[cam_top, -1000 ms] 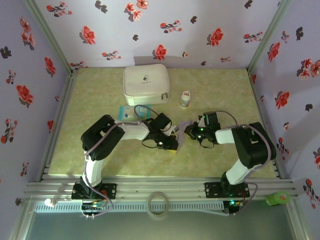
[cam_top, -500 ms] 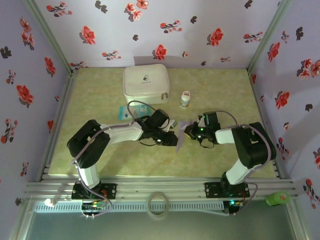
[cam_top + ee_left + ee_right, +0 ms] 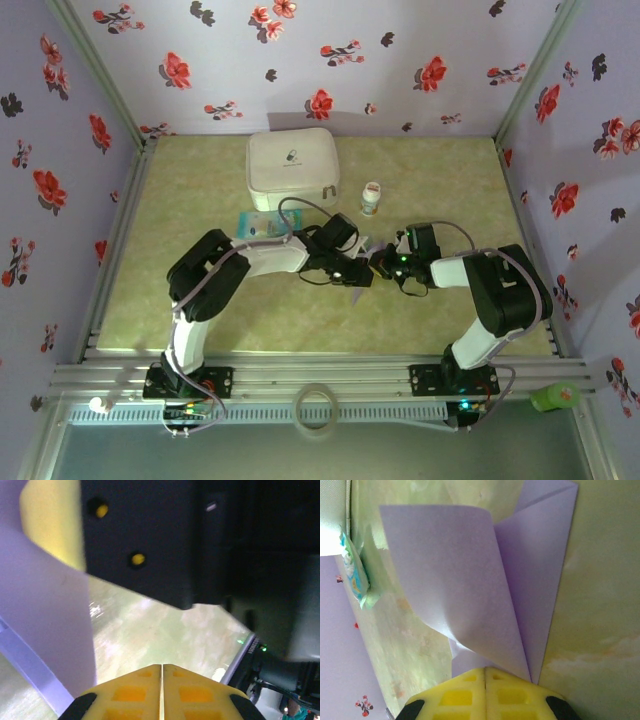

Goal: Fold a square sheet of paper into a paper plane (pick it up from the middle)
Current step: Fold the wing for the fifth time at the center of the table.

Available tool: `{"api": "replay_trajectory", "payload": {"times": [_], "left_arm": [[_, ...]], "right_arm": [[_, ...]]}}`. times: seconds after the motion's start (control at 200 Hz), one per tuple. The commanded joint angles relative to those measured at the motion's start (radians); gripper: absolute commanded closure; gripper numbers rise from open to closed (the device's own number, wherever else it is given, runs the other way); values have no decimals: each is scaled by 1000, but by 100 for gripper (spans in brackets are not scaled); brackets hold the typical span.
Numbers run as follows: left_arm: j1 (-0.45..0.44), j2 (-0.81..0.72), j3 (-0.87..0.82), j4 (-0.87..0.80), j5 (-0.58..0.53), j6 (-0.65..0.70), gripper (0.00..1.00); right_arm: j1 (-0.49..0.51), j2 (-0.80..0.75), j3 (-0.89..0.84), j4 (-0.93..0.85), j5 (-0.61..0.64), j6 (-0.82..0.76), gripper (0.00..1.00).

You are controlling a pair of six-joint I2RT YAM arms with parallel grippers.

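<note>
Two pincers: your right gripper point(image 3: 485, 670) nips the square sheet of paper point(image 3: 470, 580), creases running straight away; left gripper point(image 3: 161, 667) sits slightly open beside it.

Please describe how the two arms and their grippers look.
The left arm and the right arm have white links between black joint housings, and black cables loop beside them. The left gripper's fingers and the right gripper's fingers are yellow, with square recesses. A green light glows near the right wrist.
</note>
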Motion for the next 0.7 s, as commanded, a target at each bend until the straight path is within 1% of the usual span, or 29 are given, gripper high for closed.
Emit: {"api": "replay_trajectory", "payload": {"times": [0.0,0.29,0.695], "left_arm": [[-5,19,23,-44,-11,29,90],[-8,38,1,-90,-39,60,90],[-20,14,-63,-87,-43,55,90]], "right_arm": [[-5,26,-26,-141,108,-33,94],[-6,27,-27,-146,112,-36,94],[-5,35,-25,-152,114,-41,94]]}}
